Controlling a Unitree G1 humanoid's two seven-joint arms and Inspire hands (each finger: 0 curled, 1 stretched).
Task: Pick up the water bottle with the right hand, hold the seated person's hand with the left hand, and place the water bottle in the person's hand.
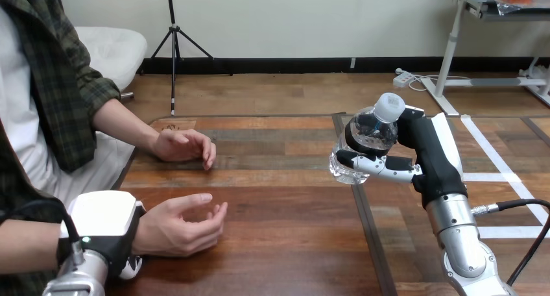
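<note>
Aloft, water bottle (371,132) clasped in right robot hand (425,147); left robot hand (104,221) over person's wrist (148,234), grip unclear

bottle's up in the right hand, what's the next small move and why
Probably carry the clear plastic water bottle with the white cap leftward and down toward the person's nearer, cupped hand. The right hand grips it above the wooden table, and the left hand is curled round that hand's wrist, so the palm looks steadied but lies well left of the bottle.
</note>
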